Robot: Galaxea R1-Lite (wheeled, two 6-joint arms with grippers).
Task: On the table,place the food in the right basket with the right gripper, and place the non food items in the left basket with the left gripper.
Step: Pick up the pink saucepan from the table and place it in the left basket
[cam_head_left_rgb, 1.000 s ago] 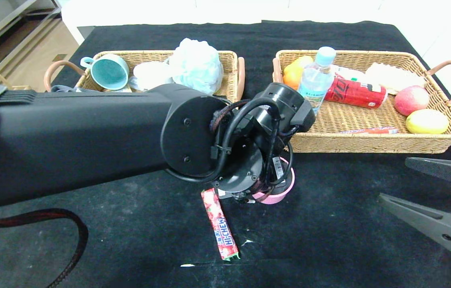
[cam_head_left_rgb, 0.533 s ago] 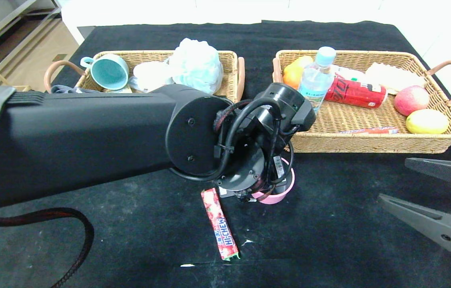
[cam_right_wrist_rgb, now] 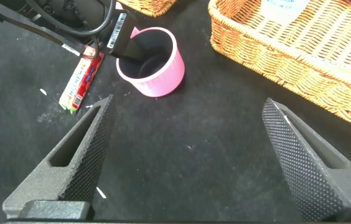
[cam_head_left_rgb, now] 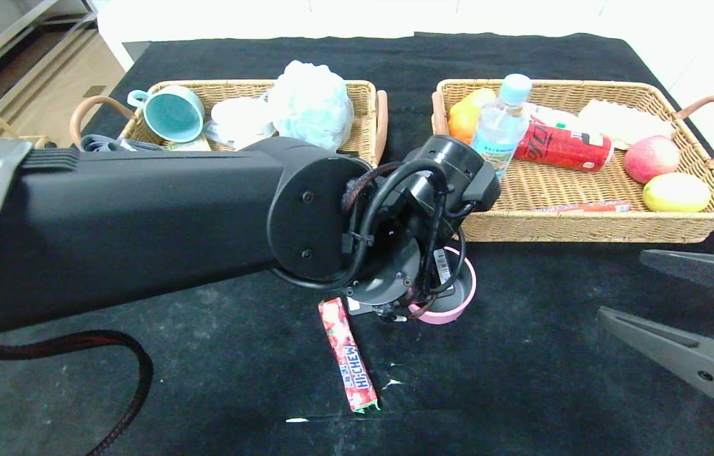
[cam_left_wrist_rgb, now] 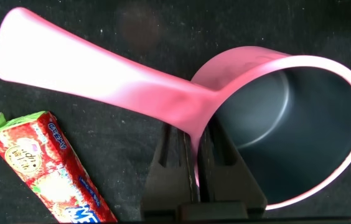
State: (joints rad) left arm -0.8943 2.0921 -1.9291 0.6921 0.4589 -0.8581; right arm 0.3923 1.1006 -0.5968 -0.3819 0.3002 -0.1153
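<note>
- We see our left arm stretched across the middle of the table point(cam_head_left_rgb: 553, 354), its wrist bent down so the left gripper point(cam_left_wrist_rgb: 195, 149) meets the pink saucepan point(cam_head_left_rgb: 452, 301) from above (in the head view the wrist hides the claw itself).
- In the left wrist view the fingers point(cam_left_wrist_rgb: 163, 162) are closed narrow on the saucepan's rim, right where the handle joins the bowl: one finger sits inside the dark grey bowl, the other outside it.
- The saucepan is in front of the gap between the two baskets, nearer the right basket point(cam_head_left_rgb: 591, 231); we cannot tell whether it touches the cloth.
- Its open mouth faces up and a little toward the right gripper point(cam_head_left_rgb: 680, 304); the handle point(cam_left_wrist_rgb: 94, 81) is the long axis and, in the head view, is hidden under our wrist.
- The candy stick point(cam_head_left_rgb: 347, 354) lies flat on the cloth just beside the saucepan, toward our body, its long axis running roughly away from us with the far end near the left wrist.
- The right gripper hovers low over the near right part of the table, fingers spread wide and holding nothing, pointing toward the saucepan.
- The water bottle point(cam_head_left_rgb: 501, 123) stands in the right basket at its left end.
- The left basket point(cam_head_left_rgb: 230, 88) sits behind our left arm.
</note>
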